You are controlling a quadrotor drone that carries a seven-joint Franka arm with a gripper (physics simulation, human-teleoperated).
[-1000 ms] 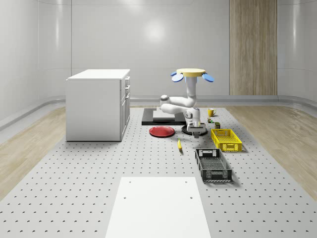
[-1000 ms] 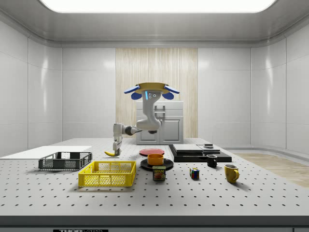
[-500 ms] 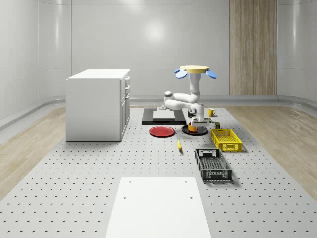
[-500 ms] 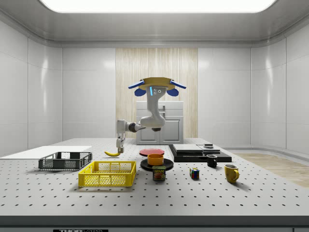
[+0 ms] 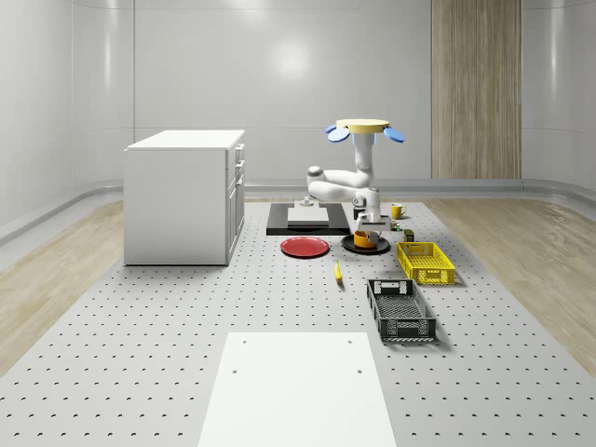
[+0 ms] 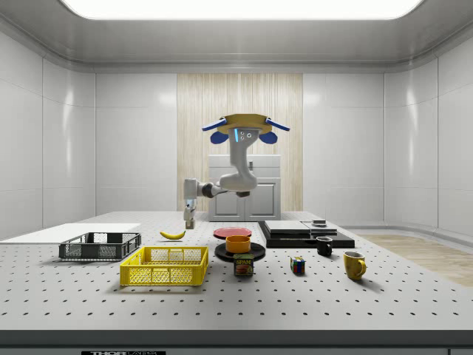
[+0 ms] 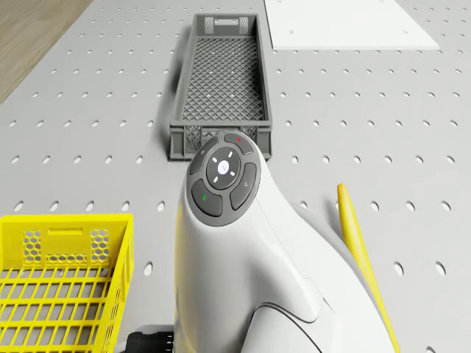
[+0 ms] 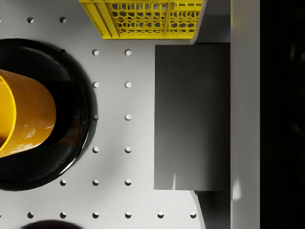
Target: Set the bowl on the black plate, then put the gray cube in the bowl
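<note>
Drone (image 6: 244,126): hovering above the counter (image 5: 168,354), over the area behind the black plate (image 6: 240,252); arm reaching out and down; claw (image 6: 190,220): hanging above the counter between banana (image 6: 173,235) and black plate, gripping state cannot be told; bowl (image 6: 238,243): orange, seated on the black plate, also seen at wrist (image 8: 24,114); yellow basket (image 6: 165,266): just beside the plate; black crate (image 5: 400,310): nearer the white sheet (image 5: 298,386); red plate (image 5: 304,247): beside the black plate.

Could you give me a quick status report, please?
Drone hovering above the table; gripper hanging between the banana and the black plate. Bowl sits on the black plate. Gray cube not placed yet.
</note>
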